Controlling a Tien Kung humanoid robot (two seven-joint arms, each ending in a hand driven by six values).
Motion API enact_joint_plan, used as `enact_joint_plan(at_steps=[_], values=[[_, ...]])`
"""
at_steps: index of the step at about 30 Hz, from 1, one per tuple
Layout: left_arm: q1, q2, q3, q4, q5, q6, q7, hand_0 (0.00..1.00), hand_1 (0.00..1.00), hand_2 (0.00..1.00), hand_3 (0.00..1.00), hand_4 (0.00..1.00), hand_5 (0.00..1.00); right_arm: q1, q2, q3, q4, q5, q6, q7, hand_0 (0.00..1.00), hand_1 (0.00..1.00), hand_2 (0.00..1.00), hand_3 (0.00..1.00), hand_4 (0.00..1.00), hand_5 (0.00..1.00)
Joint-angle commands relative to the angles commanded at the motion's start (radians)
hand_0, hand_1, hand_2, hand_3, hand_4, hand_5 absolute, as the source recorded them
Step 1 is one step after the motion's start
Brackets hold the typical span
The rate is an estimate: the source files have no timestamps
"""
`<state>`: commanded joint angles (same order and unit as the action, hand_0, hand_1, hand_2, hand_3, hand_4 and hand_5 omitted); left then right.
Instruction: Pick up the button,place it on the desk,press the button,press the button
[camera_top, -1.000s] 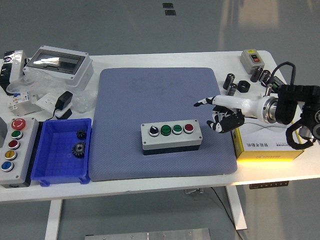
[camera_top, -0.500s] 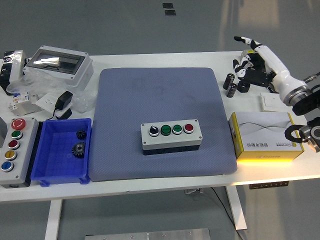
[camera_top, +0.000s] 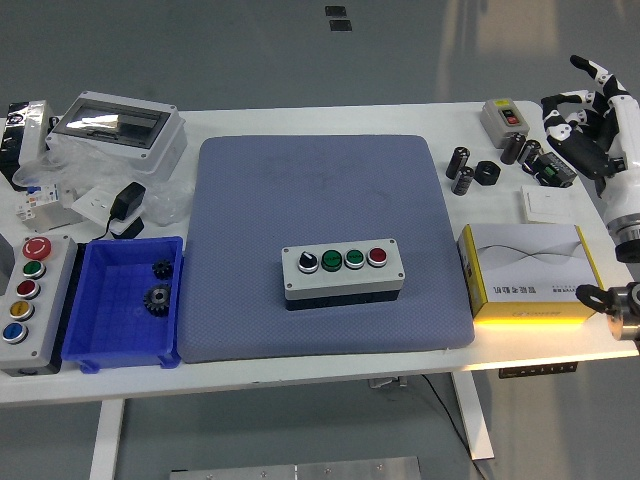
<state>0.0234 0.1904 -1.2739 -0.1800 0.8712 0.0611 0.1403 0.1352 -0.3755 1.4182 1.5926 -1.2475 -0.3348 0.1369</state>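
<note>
Head view is showing us the grey button box (camera_top: 343, 273) sitting on the blue mat (camera_top: 325, 245) near its front edge, with its black, two green and red buttons facing up. We are seeing the right hand (camera_top: 590, 115) hovering at the far right edge, well apart from the box, above small black parts, its fingers spread loosely and gripping nothing. We are also noticing a blue bin (camera_top: 105, 340) holding two gears.

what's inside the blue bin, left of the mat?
Two dark gears lie in the blue bin: a smaller gear toward the back and a larger gear in front of it. The rest of the floor shows bare blue; the near wall hides a thin strip.
</note>
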Motion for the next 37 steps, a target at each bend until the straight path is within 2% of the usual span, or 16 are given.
enact_joint_plan(at_steps=[4, 5, 10, 11, 16, 17, 24, 29, 37], values=[[-0.006, 0.013, -0.003, 0.000, 0.005, 0.001, 0.001, 0.657, 0.632, 0.620, 0.699, 0.822, 0.237, -0.010, 0.020, 0.030, 0.004, 0.025, 0.008, 0.021, 0.188, 0.361, 0.522, 0.725, 0.610, 0.236], [-0.008, 0.015, -0.003, 0.000, 0.006, 0.001, 0.001, 0.657, 0.632, 0.620, 0.697, 0.820, 0.237, -0.015, 0.025, 0.037, 0.004, 0.031, 0.010, 0.025, 0.489, 0.646, 0.673, 0.718, 0.625, 0.246], [-0.013, 0.025, 0.000, 0.000, 0.008, 0.001, 0.002, 0.657, 0.632, 0.620, 0.697, 0.820, 0.237, -0.048, 0.042, 0.078, 0.009, 0.064, 0.020, 0.047, 0.489, 0.646, 0.673, 0.718, 0.625, 0.246], [-0.014, 0.027, 0.001, 0.000, 0.010, 0.001, 0.003, 0.656, 0.632, 0.620, 0.697, 0.820, 0.236, -0.057, 0.045, 0.090, 0.012, 0.070, 0.021, 0.052, 0.670, 0.722, 0.730, 0.728, 0.632, 0.273], [-0.024, 0.040, 0.010, 0.000, 0.017, -0.002, 0.007, 0.656, 0.632, 0.620, 0.697, 0.820, 0.236, -0.093, 0.051, 0.142, 0.038, 0.087, 0.026, 0.070, 0.670, 0.722, 0.730, 0.728, 0.632, 0.273], [-0.025, 0.041, 0.011, 0.000, 0.018, -0.002, 0.008, 0.656, 0.631, 0.620, 0.696, 0.819, 0.236, -0.097, 0.051, 0.149, 0.041, 0.090, 0.027, 0.072, 0.709, 0.734, 0.743, 0.734, 0.649, 0.283], [-0.020, 0.040, 0.018, 0.000, 0.013, -0.005, 0.013, 0.656, 0.631, 0.620, 0.697, 0.818, 0.236, -0.101, 0.059, 0.151, 0.038, 0.103, 0.033, 0.079, 0.715, 0.736, 0.744, 0.732, 0.642, 0.284], [-0.006, 0.029, 0.017, 0.000, -0.001, -0.004, 0.010, 0.656, 0.632, 0.620, 0.696, 0.817, 0.235, -0.094, 0.063, 0.128, 0.022, 0.104, 0.044, 0.074, 0.723, 0.734, 0.744, 0.731, 0.654, 0.298], [0.020, -0.002, 0.008, 0.000, -0.028, -0.001, 0.003, 0.656, 0.632, 0.620, 0.696, 0.816, 0.234, -0.032, 0.044, 0.056, -0.028, 0.114, 0.065, 0.057, 0.735, 0.736, 0.748, 0.731, 0.665, 0.305]])
